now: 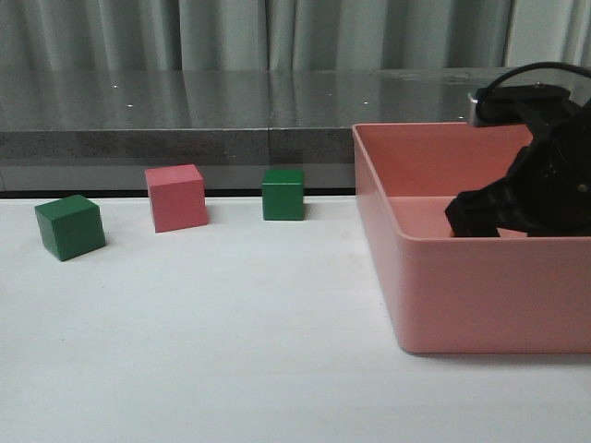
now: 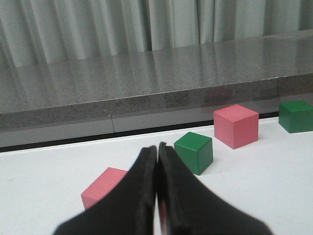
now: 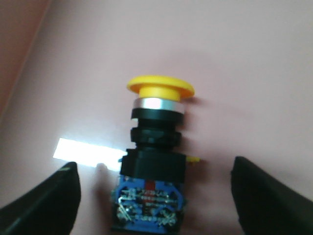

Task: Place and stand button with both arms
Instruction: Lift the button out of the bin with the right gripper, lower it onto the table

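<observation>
- The button (image 3: 155,147) lies on its side on the pink floor of the bin (image 1: 480,295). In the right wrist view it sits at lower centre of the frame, yellow cap toward the top, blue contact block toward the bottom edge.
- The right gripper (image 3: 155,196) is spread wide: one black finger shows at lower left (image 3: 49,205), the other at lower right of that frame, with the button between them and touching neither.
- In the front view the right gripper (image 1: 536,198) hangs inside the bin at the right of the frame; the button is hidden there.
- The left gripper (image 2: 157,161) has its fingers pressed together with nothing between them, at lower centre of the left wrist view.
- On the white table (image 1: 231,351), at upper left of the front view, stand a green cube (image 1: 69,227), a pink cube (image 1: 176,197) and a second green cube (image 1: 283,194).
</observation>
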Available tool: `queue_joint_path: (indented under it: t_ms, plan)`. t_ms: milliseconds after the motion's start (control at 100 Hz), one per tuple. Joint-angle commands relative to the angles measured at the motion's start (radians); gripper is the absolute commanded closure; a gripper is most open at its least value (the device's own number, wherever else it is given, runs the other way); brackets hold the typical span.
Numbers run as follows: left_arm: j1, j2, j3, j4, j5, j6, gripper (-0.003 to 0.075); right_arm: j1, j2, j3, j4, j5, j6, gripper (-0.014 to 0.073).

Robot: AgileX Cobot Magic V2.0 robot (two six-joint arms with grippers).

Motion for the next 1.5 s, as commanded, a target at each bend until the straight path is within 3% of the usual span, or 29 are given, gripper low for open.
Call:
queue_joint_path:
  t_ms: [0, 140, 210, 470, 600, 900, 1040, 1490]
  plan:
    - [0.001, -0.031, 0.045, -0.004, -0.078, -0.011, 0.0740, 0.002, -0.026, -0.029, -0.011, -0.055, -0.008, 0.0101]
    - [0.001, -0.031, 0.045, -0.004, -0.078, -0.011, 0.0740, 0.002, -0.030, -0.038, -0.011, -0.022, -0.008, 0.0410]
    - [0.001, -0.031, 0.045, -0.004, -0.078, -0.011, 0.0740, 0.002, -0.038, -0.062, -0.011, 0.029, -0.008, 0.0469]
    - [0.001, -0.031, 0.045, -0.004, -0.078, -0.011, 0.0740, 0.036, -0.137, -0.299, -0.010, 0.404, -0.011, 0.0465]
    - [0.001, -0.031, 0.045, -0.004, -0.078, -0.011, 0.0740, 0.112, -0.144, -0.457, -0.007, 0.529, -0.145, 0.0466]
    - [0.001, -0.031, 0.045, -0.004, -0.078, -0.011, 0.0740, 0.342, -0.018, -0.671, 0.209, 0.530, -0.715, 0.0466]
    - [0.001, -0.031, 0.045, -0.004, -0.078, -0.011, 0.0740, 0.423, 0.093, -0.731, 0.238, 0.528, -0.925, 0.0466]
    - [0.001, -0.031, 0.045, -0.004, -0.078, -0.011, 0.0740, 0.492, 0.336, -0.805, 0.240, 0.483, -0.958, 0.0463]
